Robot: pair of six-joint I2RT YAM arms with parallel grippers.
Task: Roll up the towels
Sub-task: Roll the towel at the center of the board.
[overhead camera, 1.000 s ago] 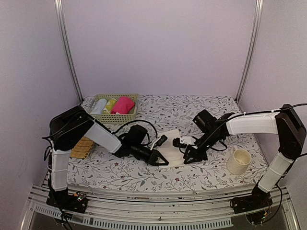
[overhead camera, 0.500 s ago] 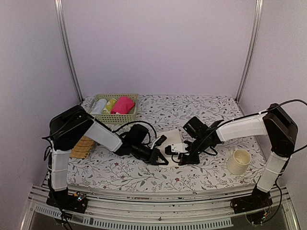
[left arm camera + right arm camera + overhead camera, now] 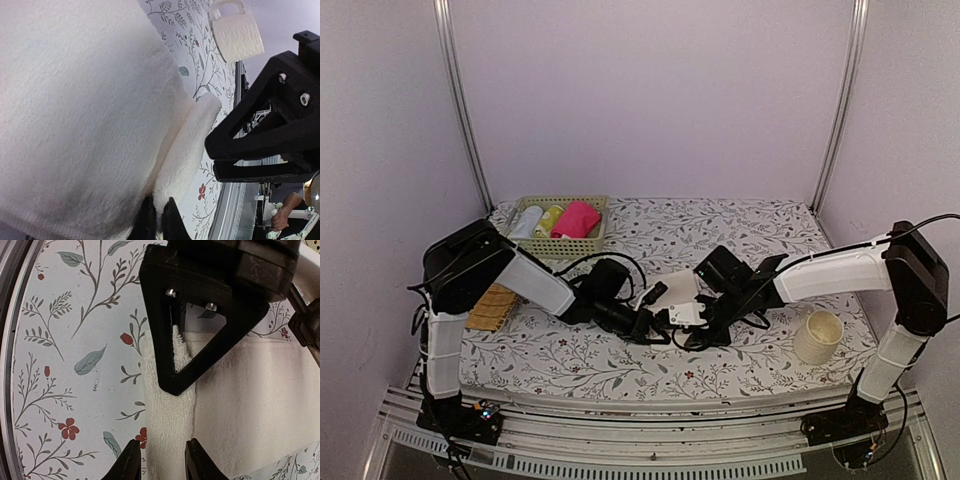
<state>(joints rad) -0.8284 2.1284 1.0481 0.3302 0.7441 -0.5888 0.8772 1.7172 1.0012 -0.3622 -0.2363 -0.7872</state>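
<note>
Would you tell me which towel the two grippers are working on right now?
The white towel lying flat mid-table, with the left gripper and right gripper at its near edge. The pink towel and the others sit rolled in the basket.

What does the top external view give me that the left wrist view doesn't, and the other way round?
Only the top external view shows the basket at the back left holding rolled towels, among them a pink towel, plus the straw mat and both arms whole. Only the left wrist view shows the folded edge of the cream towel close up, with the left end effector pinched shut on it. Both show the cream towel, the mug and the right end effector meeting the left one at the towel's near edge.
</note>
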